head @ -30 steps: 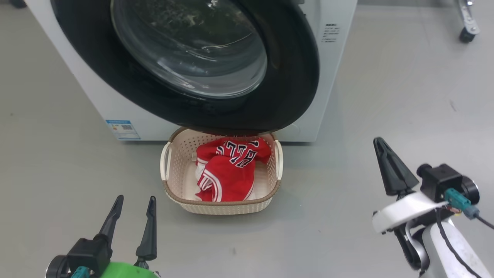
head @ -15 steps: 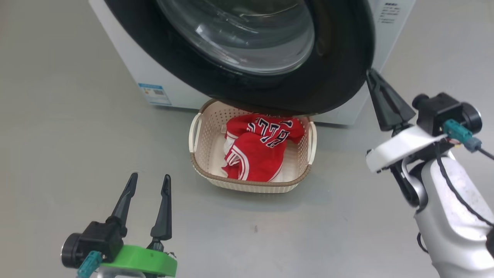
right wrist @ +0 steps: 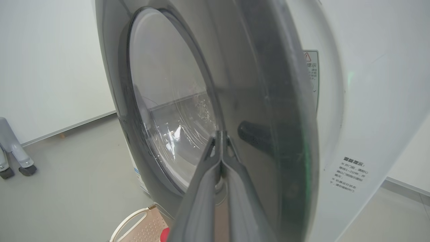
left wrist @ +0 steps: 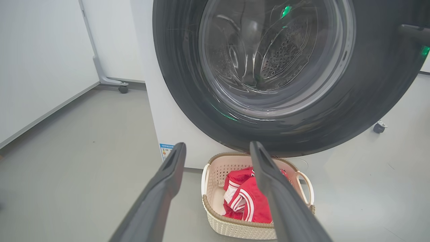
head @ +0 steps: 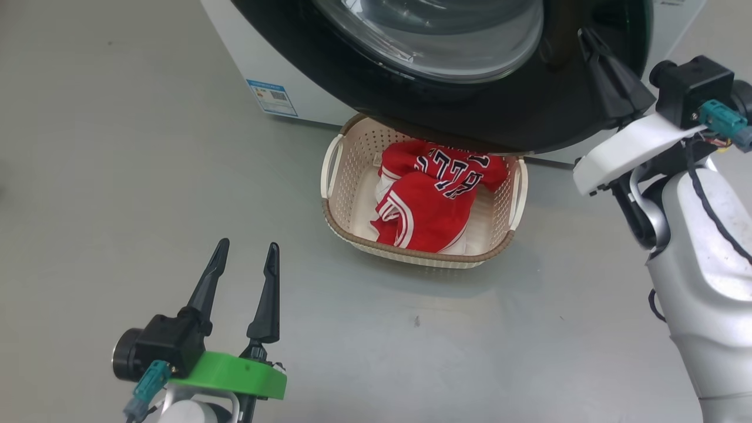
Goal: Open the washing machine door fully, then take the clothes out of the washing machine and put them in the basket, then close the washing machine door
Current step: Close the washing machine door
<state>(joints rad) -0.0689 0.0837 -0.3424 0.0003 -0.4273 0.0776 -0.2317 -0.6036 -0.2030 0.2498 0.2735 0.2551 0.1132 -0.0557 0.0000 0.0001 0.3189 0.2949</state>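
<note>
The washing machine (head: pixel 264 56) is a white box whose round, black-rimmed washing machine door (head: pixel 470 111) stands partly open from its front. My right gripper (head: pixel 584 35) is shut and empty, its tips resting on the door's outer face near the right rim (right wrist: pixel 220 132). Below the door the cream basket (head: pixel 411 255) sits on the floor, with the red clothes (head: pixel 435 194) lying in it. My left gripper (head: pixel 247 245) hangs open and empty over the floor, left of and nearer than the basket. From the left wrist view its open gripper (left wrist: pixel 217 145) faces the door (left wrist: pixel 181 84), basket (left wrist: pixel 235 228) and clothes (left wrist: pixel 252 205).
Grey floor lies all round. A blue label (head: pixel 271 97) marks the machine's lower front. A wheeled stand leg (left wrist: pixel 122 88) is beside the machine, a caster (left wrist: pixel 379 127) behind it, and grey wheeled legs (right wrist: pixel 13 158) stand by the wall.
The head camera has turned, shifting the whole picture. My shut right gripper has moved from over the floor to the door's right rim. The left gripper stays open.
</note>
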